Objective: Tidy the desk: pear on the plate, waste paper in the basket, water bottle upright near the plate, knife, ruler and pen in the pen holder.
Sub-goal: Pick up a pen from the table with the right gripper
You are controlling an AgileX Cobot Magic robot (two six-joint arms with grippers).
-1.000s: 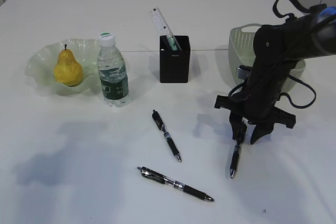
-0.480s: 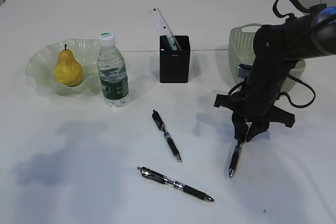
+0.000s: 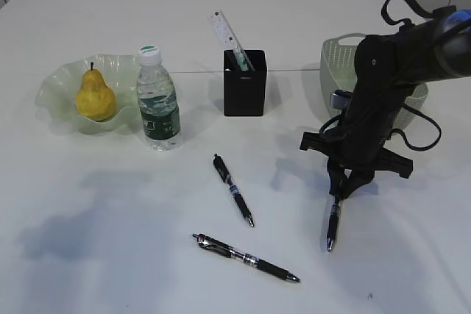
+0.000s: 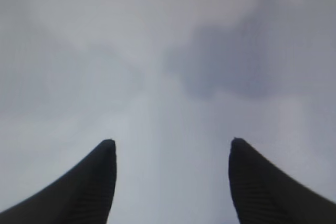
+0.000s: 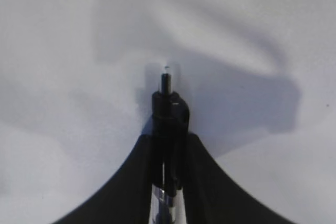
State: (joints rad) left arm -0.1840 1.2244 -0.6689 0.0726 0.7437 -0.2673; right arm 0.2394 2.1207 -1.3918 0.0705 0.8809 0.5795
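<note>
The matte black square pen holder (image 3: 244, 82) held a clear plastic ruler (image 3: 227, 37); the ruffled green glass plate (image 3: 57, 86) held a yellow pear (image 3: 94, 97). The right gripper (image 3: 341, 190) pinched a black pen (image 3: 333, 223); the left gripper (image 4: 171, 150) gaped, empty.

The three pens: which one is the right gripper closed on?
The rightmost pen, pinched at its upper end; the other two pens lie untouched.

Lab-type setup, plain white desk (image 3: 110, 255), robot arm (image 3: 383, 93)
</note>
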